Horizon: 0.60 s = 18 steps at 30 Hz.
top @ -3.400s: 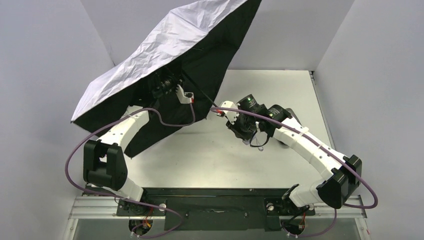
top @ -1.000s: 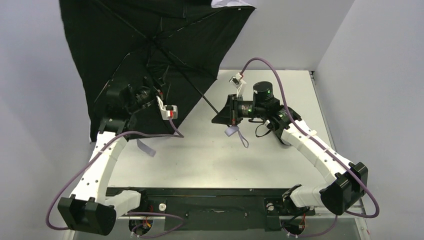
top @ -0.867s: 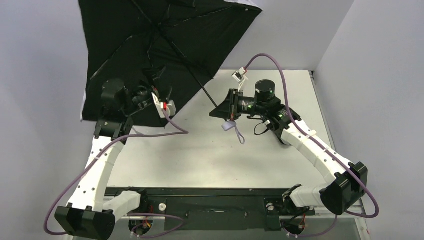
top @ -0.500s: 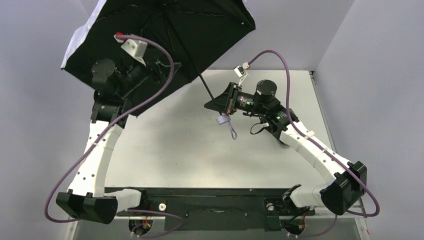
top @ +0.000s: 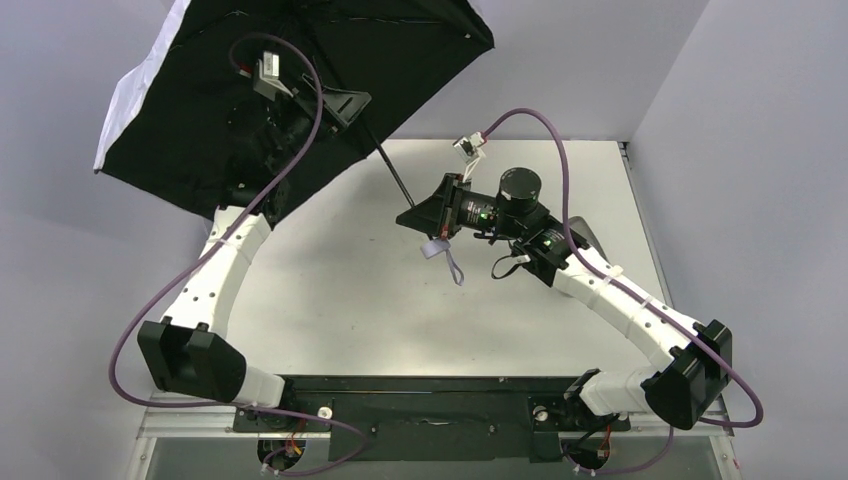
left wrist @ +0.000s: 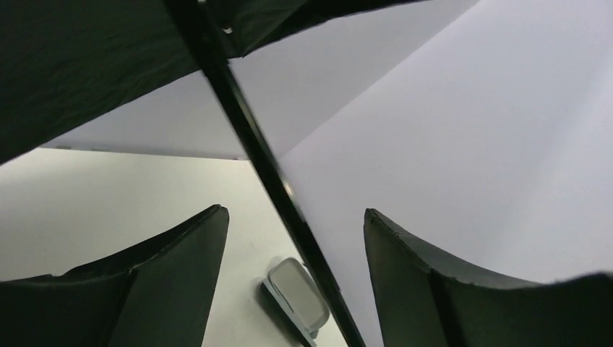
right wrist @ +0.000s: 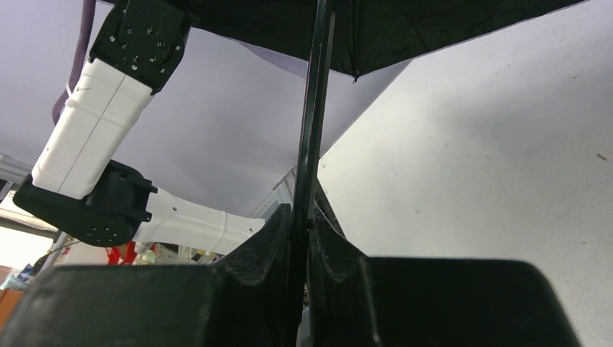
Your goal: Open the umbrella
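Observation:
The umbrella stands open, its canopy (top: 300, 60) tilted up at the back left, black inside facing me and a pale outer edge (top: 130, 95) on the left. Its thin black shaft (top: 390, 175) slants down to my right gripper (top: 410, 212), which is shut on it just above the pale handle (top: 433, 248) and hanging strap (top: 455, 270). In the right wrist view the fingers (right wrist: 285, 231) pinch the shaft (right wrist: 314, 108) under the canopy (right wrist: 434, 29). My left gripper (top: 352, 108) is high under the canopy, open, astride the shaft (left wrist: 246, 137) without touching it (left wrist: 295, 211).
Grey walls (top: 740, 150) close in the white table (top: 400, 320) on three sides, and the canopy reaches the back-left corner. The left arm (top: 215, 280) rises steeply. A small pale rounded object (left wrist: 293, 293) shows beside the shaft, below the left fingers.
The left gripper left the canopy's left part and swung right to straddle the shaft, its jaws now much wider apart. The right gripper carried the shaft slightly left, and the canopy tilted.

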Each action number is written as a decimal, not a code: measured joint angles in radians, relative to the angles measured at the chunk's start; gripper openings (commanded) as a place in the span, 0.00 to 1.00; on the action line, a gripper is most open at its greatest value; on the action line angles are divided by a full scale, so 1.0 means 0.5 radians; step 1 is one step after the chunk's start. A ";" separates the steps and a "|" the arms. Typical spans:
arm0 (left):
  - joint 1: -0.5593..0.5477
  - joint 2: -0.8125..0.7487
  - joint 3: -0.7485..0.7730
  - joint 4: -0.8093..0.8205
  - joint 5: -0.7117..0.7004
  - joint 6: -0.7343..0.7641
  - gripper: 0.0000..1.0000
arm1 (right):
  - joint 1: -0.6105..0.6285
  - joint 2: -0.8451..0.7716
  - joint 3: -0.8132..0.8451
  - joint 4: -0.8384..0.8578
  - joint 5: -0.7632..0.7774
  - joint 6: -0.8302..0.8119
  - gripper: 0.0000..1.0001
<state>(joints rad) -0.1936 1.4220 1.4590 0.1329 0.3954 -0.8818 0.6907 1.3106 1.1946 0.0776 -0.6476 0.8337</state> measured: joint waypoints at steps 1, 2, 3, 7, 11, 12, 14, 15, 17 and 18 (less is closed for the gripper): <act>0.000 0.016 0.002 0.001 -0.020 -0.037 0.53 | 0.009 0.000 0.000 0.000 0.009 -0.014 0.00; 0.000 0.028 0.002 0.004 -0.044 -0.076 0.45 | 0.014 0.000 0.000 0.000 0.017 -0.028 0.00; 0.000 0.052 0.002 0.011 -0.063 -0.114 0.42 | 0.021 0.000 0.000 0.000 0.024 -0.040 0.00; -0.004 0.109 0.003 0.098 -0.082 -0.218 0.04 | 0.023 0.000 0.000 -0.039 0.053 -0.082 0.00; -0.019 0.131 0.031 0.146 -0.062 -0.372 0.00 | 0.023 0.004 -0.010 -0.114 0.098 -0.216 0.21; -0.027 0.131 0.043 0.150 -0.052 -0.392 0.00 | 0.023 0.004 -0.016 -0.134 0.107 -0.278 0.29; -0.030 0.131 0.058 0.161 -0.030 -0.371 0.00 | 0.016 -0.001 -0.016 -0.161 0.114 -0.393 0.49; -0.027 0.131 0.058 0.161 -0.025 -0.330 0.00 | -0.001 -0.015 -0.016 -0.177 0.116 -0.455 0.56; -0.027 0.131 0.056 0.130 -0.029 -0.243 0.00 | -0.034 -0.071 -0.016 -0.231 0.113 -0.591 0.67; -0.034 0.130 0.055 0.098 -0.041 -0.196 0.00 | -0.057 -0.105 -0.015 -0.264 0.117 -0.655 0.69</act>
<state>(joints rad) -0.2108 1.4872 1.4864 0.1818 0.3748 -0.9798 0.6621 1.2583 1.1870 -0.0544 -0.5892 0.5060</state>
